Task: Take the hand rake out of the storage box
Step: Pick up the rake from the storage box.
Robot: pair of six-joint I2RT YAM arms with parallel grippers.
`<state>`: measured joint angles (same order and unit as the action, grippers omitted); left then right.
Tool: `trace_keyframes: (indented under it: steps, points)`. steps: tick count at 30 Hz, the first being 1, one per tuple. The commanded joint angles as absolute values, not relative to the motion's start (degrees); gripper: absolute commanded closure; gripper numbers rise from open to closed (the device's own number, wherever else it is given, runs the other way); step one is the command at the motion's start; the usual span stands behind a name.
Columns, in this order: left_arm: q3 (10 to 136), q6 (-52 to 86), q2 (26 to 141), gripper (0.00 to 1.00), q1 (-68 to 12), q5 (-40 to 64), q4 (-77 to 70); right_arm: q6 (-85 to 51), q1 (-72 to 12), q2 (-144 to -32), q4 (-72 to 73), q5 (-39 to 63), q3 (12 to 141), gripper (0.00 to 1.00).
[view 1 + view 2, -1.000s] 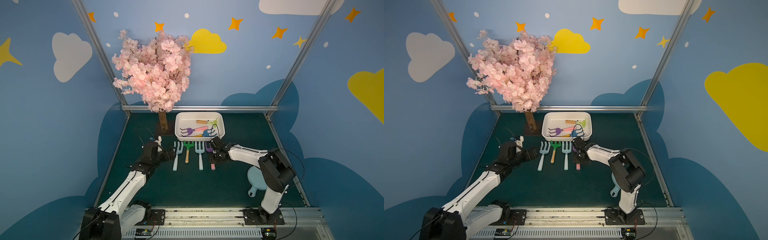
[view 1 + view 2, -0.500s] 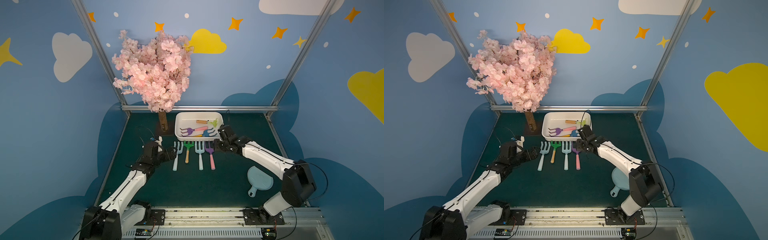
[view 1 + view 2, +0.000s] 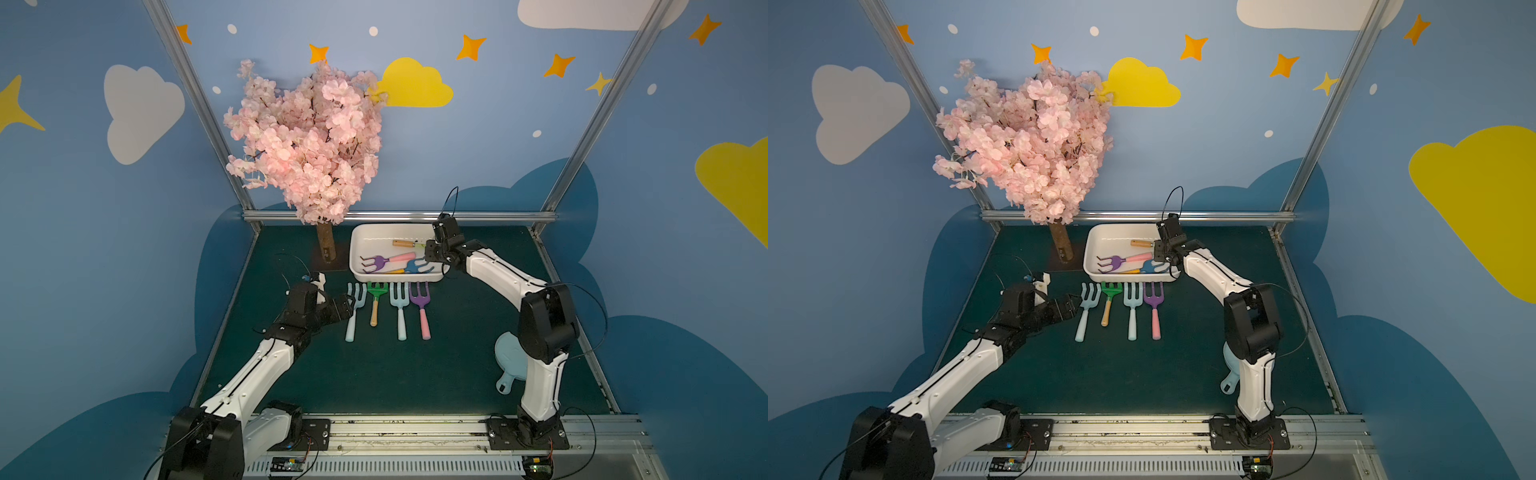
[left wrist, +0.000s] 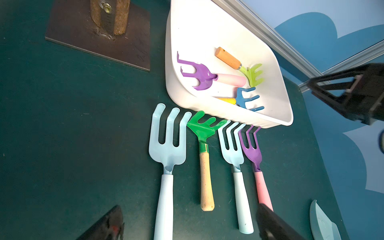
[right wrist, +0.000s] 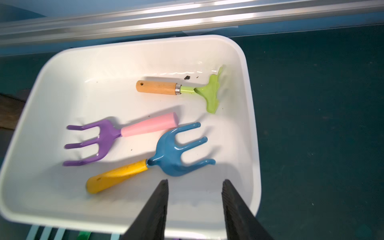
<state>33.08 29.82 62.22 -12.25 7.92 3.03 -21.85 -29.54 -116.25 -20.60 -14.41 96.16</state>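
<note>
As it gapes, right hand (image 5: 195,181) overhangs storage box (image 5: 252,124).

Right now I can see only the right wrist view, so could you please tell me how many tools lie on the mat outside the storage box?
Observer: Four lie in a row just in front of the storage box: a pale blue fork, a green rake, a second pale blue fork and a purple fork.
Operator: Thank you. Where is the left gripper?
Observer: The left gripper is open and empty, close beside the first fork's head.
Operator: Is anything near my arm's base?
Observer: A pale blue dustpan lies on the mat, partly hidden by the right arm.
</note>
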Motion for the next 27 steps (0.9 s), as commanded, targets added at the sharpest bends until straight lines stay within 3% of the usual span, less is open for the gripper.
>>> trace_keyframes:
  steps: [1,12,27]
  points:
    - [33.56,29.25,62.53,0.00,-12.02,7.57,3.82,-20.13,-28.82,-122.21,-23.43,-16.47,103.77,0.57]
    - [34.88,28.95,66.01,0.00,-12.04,7.30,3.77,-17.84,-28.17,-139.05,-30.91,-26.39,123.83,0.58]
    - [35.37,28.17,68.06,0.00,-12.07,5.10,2.20,-19.47,-26.10,-147.92,-29.54,-21.12,131.99,0.64]
